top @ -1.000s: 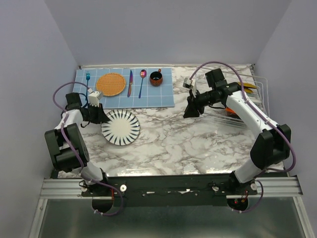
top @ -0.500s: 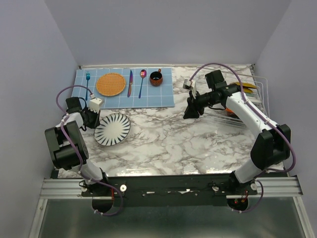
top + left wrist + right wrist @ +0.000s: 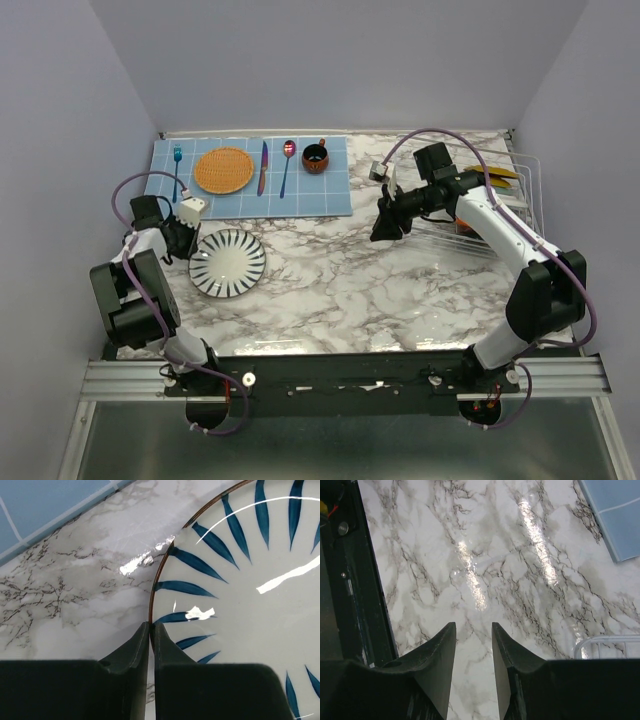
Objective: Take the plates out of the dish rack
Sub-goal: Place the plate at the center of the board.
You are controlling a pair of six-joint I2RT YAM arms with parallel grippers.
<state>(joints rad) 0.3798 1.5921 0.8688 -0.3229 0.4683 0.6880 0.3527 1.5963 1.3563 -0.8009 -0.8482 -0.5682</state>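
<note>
The striped plate (image 3: pixel 240 580) is pinched at the rim by the left hand (image 3: pixel 151 629), to lay it flat. The right hand (image 3: pixel 473 630) is held apart, empty.

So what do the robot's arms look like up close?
The left arm and right arm match: white tubes joined by chunky black blocks, with a loopy purple cable on each. The left pincer and right pincer each have two dark, wedge-shaped fingers.
</note>
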